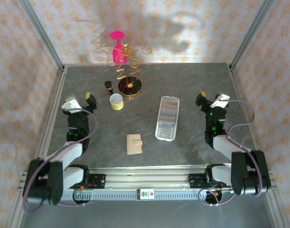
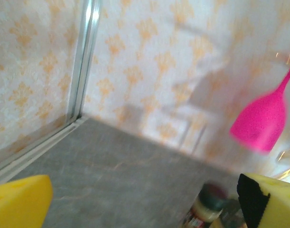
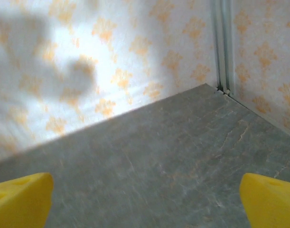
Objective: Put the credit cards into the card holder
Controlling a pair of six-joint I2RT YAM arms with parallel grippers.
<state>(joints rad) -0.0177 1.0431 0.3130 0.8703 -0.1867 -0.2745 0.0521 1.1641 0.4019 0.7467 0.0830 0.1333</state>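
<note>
The work cell is a grey stone-pattern desk (image 1: pixel 149 76) enclosed by walls papered in a pale orange motif. The right hand (image 1: pixel 211 100) hovers over the right side of the desk. Its yellow fingers (image 3: pixel 21 199) are spread fully apart with nothing between them, and it faces the far right corner. The left hand (image 1: pixel 82 100) hovers over the left side in the same condition, wide apart and empty, facing the far left corner.

Outward from the right hand, toward the desk centre and slightly nearer the bases, a white tray (image 1: pixel 167 118) lies flat on the desk. Its long axis runs near to far, with the far end leaning slightly right. The right hand is the nearer of the two; the left hand is well apart from the tray. The near part of the tray's base is visibly dotted. The far part looks smoother and paler, and whether that is one of the credit cards cannot be told.

The small beige card holder lies closed between the arms near the front edge, left of the tray and apart from it.

Legible writing: none. The label on the small bottle (image 2: pixel 206 206) is blurred, and the tag on the front rail (image 1: pixel 145 194) is too small to read.
</note>
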